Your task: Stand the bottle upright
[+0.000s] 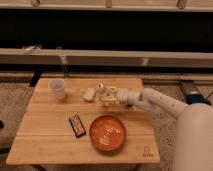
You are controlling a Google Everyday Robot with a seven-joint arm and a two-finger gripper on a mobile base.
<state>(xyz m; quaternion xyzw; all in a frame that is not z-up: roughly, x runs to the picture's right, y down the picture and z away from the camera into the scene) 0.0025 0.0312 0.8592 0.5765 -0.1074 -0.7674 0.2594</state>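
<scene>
The small pale bottle (101, 91) with a round white cap is held in my gripper above the wooden table (50, 145), right of the middle near the back. It looks upright. My gripper (108, 96) reaches in from the right at the end of the white arm (155, 104). It is right against the bottle's right side, above the table.
A flat whitish oblong lump (89, 94) lies just left of the bottle. A translucent white cup (57, 89) stands at the back left. A dark snack bar (76, 125) and an orange plate (107, 133) lie in front. A rail runs behind the table.
</scene>
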